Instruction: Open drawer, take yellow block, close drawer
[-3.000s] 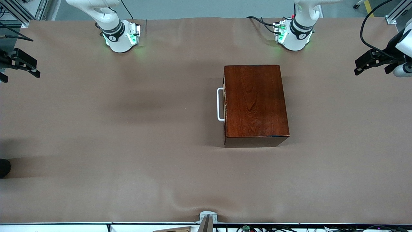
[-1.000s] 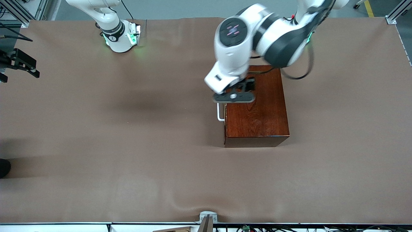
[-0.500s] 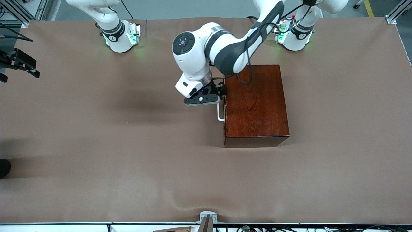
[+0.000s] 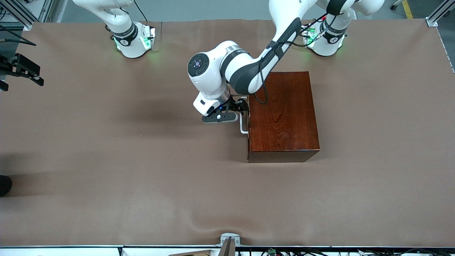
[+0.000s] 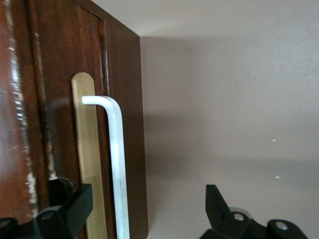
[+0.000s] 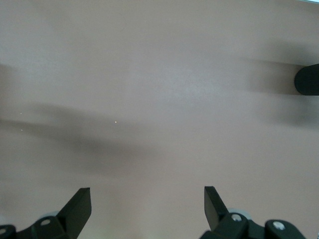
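Both tool (image 5: 144,209) fingers (image 5: 75,206) astride shut drawer's (image 5: 89,149) handle (image 5: 117,164)

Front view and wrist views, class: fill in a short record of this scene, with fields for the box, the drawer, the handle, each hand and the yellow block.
box: dark reddish-brown wooden box on the brown table cover
drawer: shut, its front flush with the box
handle: white bar handle on the box's side toward the right arm's end
left hand: left hand open, fingers either side of the handle, not yet closed
right hand: right hand open, over bare table cover at the right arm's end; that arm waits
yellow block: not visible
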`<state>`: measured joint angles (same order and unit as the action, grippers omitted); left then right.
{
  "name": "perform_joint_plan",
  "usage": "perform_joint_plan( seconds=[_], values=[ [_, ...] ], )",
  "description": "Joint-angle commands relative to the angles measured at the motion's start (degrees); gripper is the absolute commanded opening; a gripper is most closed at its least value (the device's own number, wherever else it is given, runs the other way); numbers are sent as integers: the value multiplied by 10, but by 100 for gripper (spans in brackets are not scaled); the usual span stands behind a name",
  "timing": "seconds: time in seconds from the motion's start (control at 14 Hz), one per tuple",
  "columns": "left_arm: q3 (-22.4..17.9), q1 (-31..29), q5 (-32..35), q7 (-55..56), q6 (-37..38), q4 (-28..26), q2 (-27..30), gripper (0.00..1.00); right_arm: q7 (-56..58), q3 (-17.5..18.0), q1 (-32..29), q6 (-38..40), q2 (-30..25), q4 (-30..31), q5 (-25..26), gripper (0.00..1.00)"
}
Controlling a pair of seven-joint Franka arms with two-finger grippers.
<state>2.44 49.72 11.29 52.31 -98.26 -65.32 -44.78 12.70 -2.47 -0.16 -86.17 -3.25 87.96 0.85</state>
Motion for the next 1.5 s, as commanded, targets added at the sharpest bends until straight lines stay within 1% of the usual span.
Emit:
perform_joint_plan(
  seconds=[0.0,0.43,0.64,0.93,1.43],
  values=[
    [-5,7,20,2,7,20,-20,100,-8,1,-3,-1,-9,5,-7,100],
    [-5,7,14,6,5,20,-44,100,-8,1,-2,-1,-9,5,-7,100],
    [-3,7,10,23,-4,24,-46,100,-8,1,-2,-1,-9,5,-7,100],
    [1,19,9,77,-60,27,-54,100,-8,1,-2,-1,-9,5,-7,100],
    [3,28,-21,138,-123,34,-58,100,-8,0,-3,-1,-9,5,-7,100]
  ],
)
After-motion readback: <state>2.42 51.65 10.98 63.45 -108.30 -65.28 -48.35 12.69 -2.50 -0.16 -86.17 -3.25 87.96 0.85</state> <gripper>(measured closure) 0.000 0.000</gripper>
